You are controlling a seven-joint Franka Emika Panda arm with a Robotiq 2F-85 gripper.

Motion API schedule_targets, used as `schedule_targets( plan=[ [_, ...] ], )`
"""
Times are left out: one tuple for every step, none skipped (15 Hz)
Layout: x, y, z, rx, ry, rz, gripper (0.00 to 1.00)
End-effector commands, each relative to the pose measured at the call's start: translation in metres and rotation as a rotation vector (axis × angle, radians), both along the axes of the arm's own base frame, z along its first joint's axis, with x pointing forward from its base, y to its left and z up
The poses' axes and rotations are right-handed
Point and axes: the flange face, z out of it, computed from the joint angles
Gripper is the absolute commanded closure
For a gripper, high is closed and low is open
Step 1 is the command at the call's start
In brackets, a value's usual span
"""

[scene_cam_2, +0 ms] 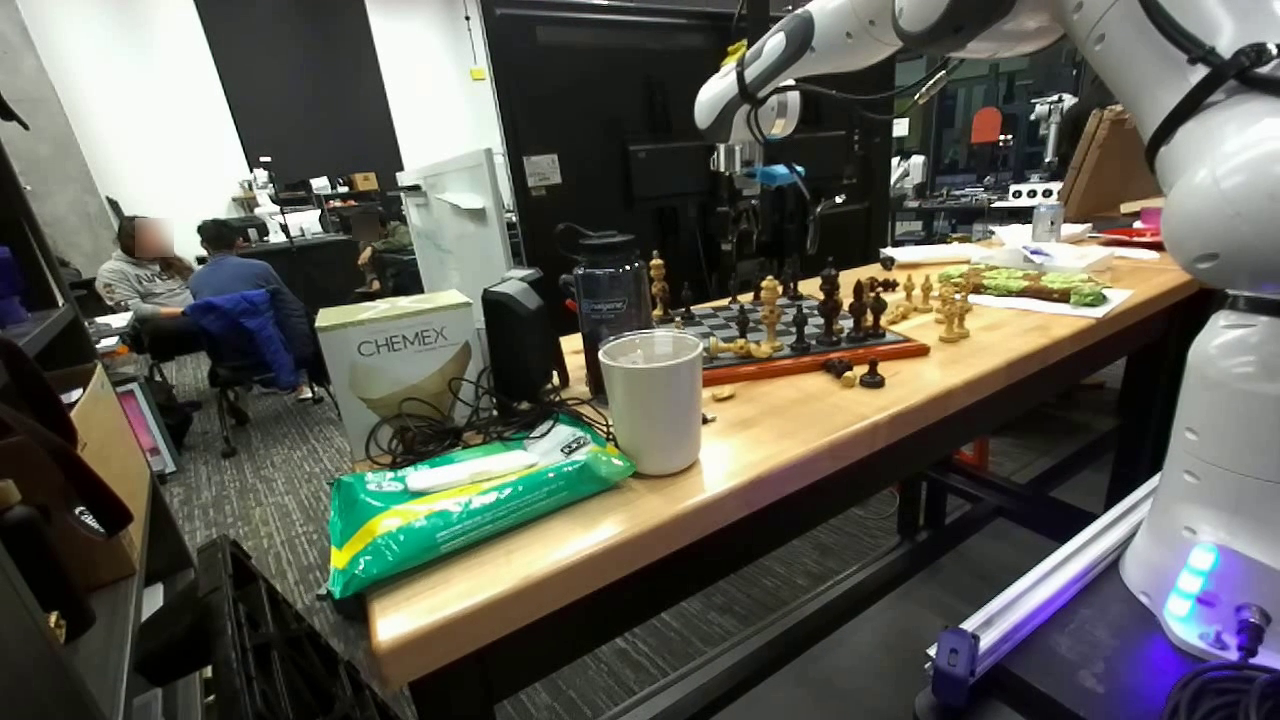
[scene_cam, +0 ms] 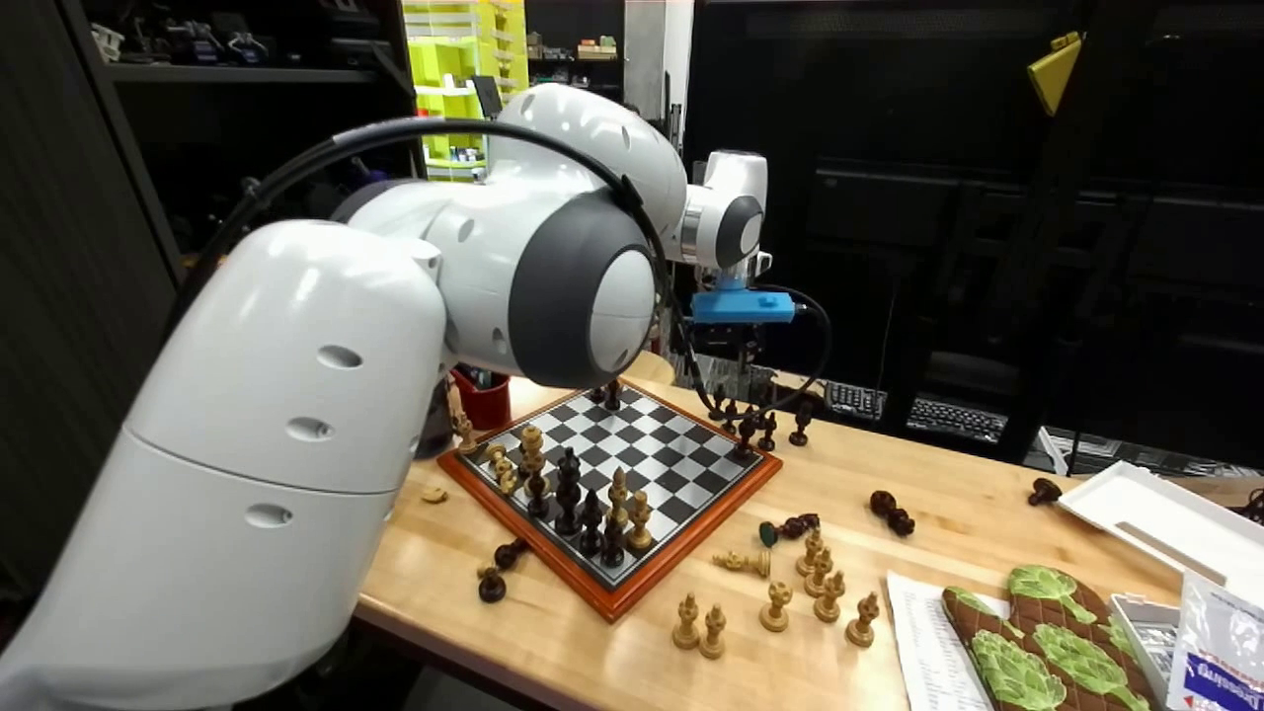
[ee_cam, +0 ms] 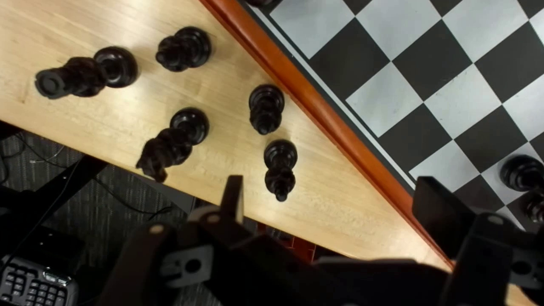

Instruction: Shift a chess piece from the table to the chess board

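Hovering above the long light tan wooden desk (scene_cam: pixel 978 523), my black two-jawed gripper (ee_cam: pixel 331 195) stands spread wide, with nothing pinched in it. I read that width as readiness: enough room to straddle one piece. In the wrist view one jaw shows against the desk's edge, the other against the square black-and-white checked board (ee_cam: pixel 408 93) with its raised reddish-brown wooden frame. The slim glossy dark chess piece (ee_cam: pixel 280 170) closest to the jaws seems my likeliest pick, though I cannot tell which piece is meant; it stands upright on the desk, near that frame without touching it. Four more dark pieces (ee_cam: pixel 174 142) stand near it, I suppose parked there to wait their turn. Off another side of the board, in an exterior view, carved pale wooden pieces (scene_cam: pixel 775 605) are grouped on the desk, most upright and one lying down; my guess is a rough sorting by colour. Mixed dark and pale men (scene_cam: pixel 568 494) crowd one side of the board, so I would set mine farther in.
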Motion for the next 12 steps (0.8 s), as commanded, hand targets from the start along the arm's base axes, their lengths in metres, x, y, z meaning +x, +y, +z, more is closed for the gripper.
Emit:
schedule_targets(
  plan=[
    [0.010, -0.004, -0.001, 0.006, 0.012, 0.011, 0.00],
    [0.013, -0.005, -0.003, 0.006, 0.009, 0.013, 0.00],
    [0.015, -0.005, -0.005, 0.009, 0.008, 0.012, 0.00],
    [0.017, -0.006, -0.006, 0.009, 0.006, 0.010, 0.00],
    [0.018, -0.006, -0.008, 0.014, 0.006, 0.010, 0.00],
    [0.020, -0.007, -0.010, 0.019, 0.006, 0.012, 0.00],
    [0.021, -0.008, -0.012, 0.021, 0.009, 0.011, 0.00],
    [0.022, -0.009, -0.014, 0.023, 0.013, 0.010, 0.00],
    [0.023, -0.010, -0.016, 0.025, 0.018, 0.009, 0.00],
    [0.024, -0.011, -0.017, 0.026, 0.020, 0.009, 0.00],
    [0.025, -0.012, -0.019, 0.029, 0.022, 0.009, 0.00],
    [0.025, -0.013, -0.020, 0.031, 0.025, 0.009, 0.00]
  ],
)
